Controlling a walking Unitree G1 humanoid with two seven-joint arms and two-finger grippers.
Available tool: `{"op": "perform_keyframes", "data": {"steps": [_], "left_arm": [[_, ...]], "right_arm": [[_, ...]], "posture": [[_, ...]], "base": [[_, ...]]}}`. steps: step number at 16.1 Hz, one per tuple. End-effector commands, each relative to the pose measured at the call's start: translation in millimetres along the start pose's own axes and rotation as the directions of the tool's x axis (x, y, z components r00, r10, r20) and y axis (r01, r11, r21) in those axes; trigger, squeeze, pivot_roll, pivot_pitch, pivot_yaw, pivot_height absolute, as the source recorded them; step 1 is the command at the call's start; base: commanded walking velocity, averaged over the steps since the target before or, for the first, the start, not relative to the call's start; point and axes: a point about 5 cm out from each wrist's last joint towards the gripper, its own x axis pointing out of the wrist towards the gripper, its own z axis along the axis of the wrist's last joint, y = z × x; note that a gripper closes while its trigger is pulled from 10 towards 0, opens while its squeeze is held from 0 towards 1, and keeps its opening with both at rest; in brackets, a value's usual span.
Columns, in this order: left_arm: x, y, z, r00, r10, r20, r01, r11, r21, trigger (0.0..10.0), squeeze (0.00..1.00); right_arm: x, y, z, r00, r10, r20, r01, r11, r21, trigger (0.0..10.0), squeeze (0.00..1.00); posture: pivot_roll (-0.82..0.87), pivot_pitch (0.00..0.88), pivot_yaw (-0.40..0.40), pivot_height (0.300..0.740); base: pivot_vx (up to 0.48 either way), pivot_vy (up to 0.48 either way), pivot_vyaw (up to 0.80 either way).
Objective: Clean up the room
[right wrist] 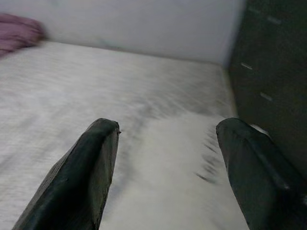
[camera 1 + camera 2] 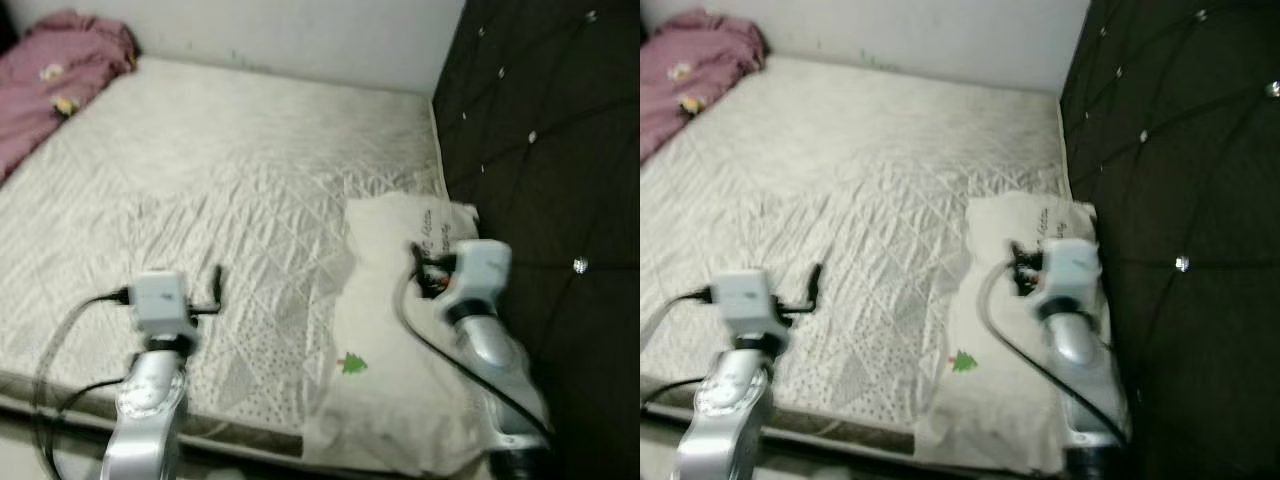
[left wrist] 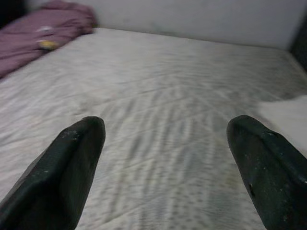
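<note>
A white pillow [image 2: 400, 340] with a small green tree print lies on the right side of the bed, against the headboard. A crumpled mauve blanket [image 2: 55, 75] sits in the bed's far left corner. My right gripper [image 1: 165, 127] hangs open high above the pillow, nothing between its fingers [image 1: 98, 158]. My left gripper [image 3: 165, 127] is open too, high over the quilted white sheet [image 2: 230, 170] near the bed's front edge. In the left eye view its fingers [image 2: 215, 290] point toward the far side of the bed.
A black tufted headboard [image 2: 550, 150] with metal studs rises along the right. A white wall [image 2: 300, 35] closes off the far end. The mattress front edge [image 2: 230, 435] runs below my arms. The views are slightly blurred.
</note>
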Motion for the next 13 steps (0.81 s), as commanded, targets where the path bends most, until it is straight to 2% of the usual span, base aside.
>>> {"op": "perform_keyframes", "data": {"steps": [1, 3, 4, 5, 8, 11, 13], "left_arm": [[-1.2, 1.5, -2.2, 1.0, 0.008, -0.016, -0.007, 1.0, 0.008, 10.0, 0.0], [-0.5, 1.9, -3.0, 1.0, 0.017, -0.026, -0.017, 1.0, -0.003, 10.0, 0.0], [-0.2, 2.3, -3.2, 0.999, 0.017, -0.027, -0.017, 1.0, -0.011, 10.0, 0.0], [0.0, 2.5, -2.6, 1.0, 0.013, -0.025, -0.014, 1.0, -0.021, 10.0, 0.0], [0.2, 0.7, -1.3, 1.0, 0.003, -0.025, -0.003, 1.0, -0.018, 10.0, 0.0], [2.4, -0.1, 0.1, 1.0, 0.001, -0.023, -0.001, 1.0, -0.023, 10.0, 0.0], [1.5, -1.5, 0.2, 1.0, -0.006, -0.019, 0.005, 1.0, -0.028, 10.0, 0.0]], "right_arm": [[0.1, -2.1, 2.2, 1.0, -0.002, 0.001, 0.002, 1.0, -0.001, 10.0, 1.0], [-1.9, -4.2, -0.4, 1.0, -0.003, -0.009, 0.003, 1.0, 0.007, 10.0, 1.0], [-2.1, -4.2, -1.6, 1.0, -0.014, -0.016, 0.014, 1.0, -0.008, 10.0, 0.64], [-1.6, -3.5, -2.8, 1.0, -0.02, -0.022, 0.02, 1.0, -0.006, 10.0, 0.0], [1.5, 1.7, -2.1, 1.0, -0.006, -0.02, 0.006, 1.0, 0.011, 10.0, 0.0], [3.2, 2.9, -1.7, 1.0, -0.003, -0.023, 0.004, 1.0, 0.014, 10.0, 0.0], [3.3, 2.4, -1.5, 1.0, 0.0, -0.021, 0.0, 1.0, -0.003, 10.0, 0.0]], "posture": [[0.05, 0.0, -0.048, 0.74], [0.05, 0.0, -0.046, 0.74], [0.05, 0.0, -0.042, 0.74], [0.05, 0.0, -0.037, 0.74], [0.06, 0.003, -0.038, 0.74], [0.06, 0.007, -0.039, 0.74], [0.06, 0.009, -0.04, 0.74]], "base": [[0.0, 0.0, 0.0], [0.0, 0.0, 0.0], [0.0, 0.274, 0.0], [0.0, 0.48, 0.0], [0.0, 0.48, 0.0], [0.0, 0.48, -0.75], [0.0, 0.48, 0.0]]}}
